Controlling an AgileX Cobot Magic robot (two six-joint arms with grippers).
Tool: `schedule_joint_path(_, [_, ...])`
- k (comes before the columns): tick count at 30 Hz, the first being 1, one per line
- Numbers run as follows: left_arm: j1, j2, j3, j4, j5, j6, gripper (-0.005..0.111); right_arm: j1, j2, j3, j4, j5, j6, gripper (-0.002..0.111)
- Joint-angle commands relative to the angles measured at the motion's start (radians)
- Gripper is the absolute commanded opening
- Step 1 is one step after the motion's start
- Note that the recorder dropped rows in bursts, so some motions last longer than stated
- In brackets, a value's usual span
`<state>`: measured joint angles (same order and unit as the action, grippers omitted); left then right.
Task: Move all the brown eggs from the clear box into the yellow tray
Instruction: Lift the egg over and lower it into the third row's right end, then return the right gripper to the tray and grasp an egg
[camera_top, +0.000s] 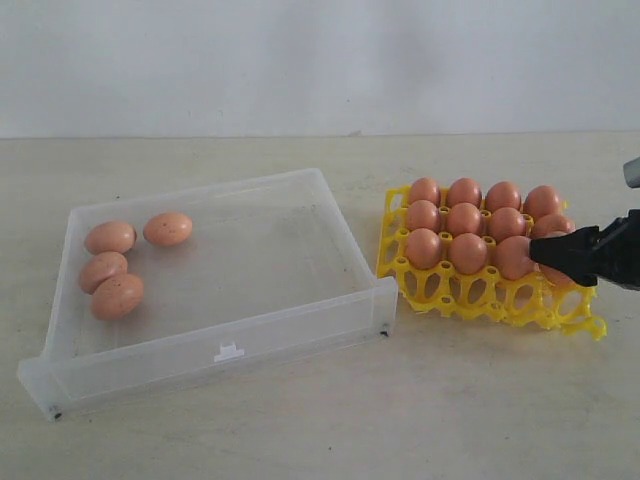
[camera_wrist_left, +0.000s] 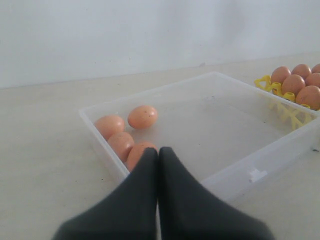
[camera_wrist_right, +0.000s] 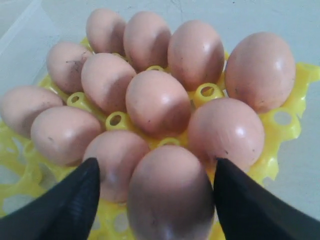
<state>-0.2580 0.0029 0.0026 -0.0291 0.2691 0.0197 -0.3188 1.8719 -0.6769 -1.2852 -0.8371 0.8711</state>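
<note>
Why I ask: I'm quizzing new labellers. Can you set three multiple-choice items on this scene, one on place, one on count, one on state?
1. In the exterior view, where in the clear box do the brown eggs left in it lie?
A. at its left end
B. in its middle
C. at its right end

2. How many eggs are in the box?
A. two
B. four
C. six

3. How is the left claw?
A. wide open
B. closed on an egg
C. shut, empty

Answers:
1 A, the eggs huddle by the left wall.
2 B, four show in both the exterior and left wrist views.
3 C, its fingers meet with nothing between them.
</note>
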Motion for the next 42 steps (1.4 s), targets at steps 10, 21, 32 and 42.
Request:
schedule_joint_path(10, [0.0, -0.003, -0.003, -0.008, -0.01, 0.001, -0.004, 0.002, -0.061, -0.006, 0.092, -0.211, 0.056, 0.061])
schedule_joint_path(21, [0.0, -0.003, -0.003, -0.008, -0.012, 0.001, -0.004, 0.42, -0.102, -0.173, 0.306, -0.384, -0.008, 0.0])
schedule_joint_path(32, [0.0, -0.003, -0.003, -0.008, -0.012, 0.001, -0.004, 1.094, 0.251, -0.803, 0.448, 0.846, -0.634, 0.0])
schedule_joint_path(42, [0.0, -0.003, -0.003, -0.008, -0.012, 0.001, -0.004, 1.217, 0.351, -1.223, 1.62, 1.742, -2.009, 0.0])
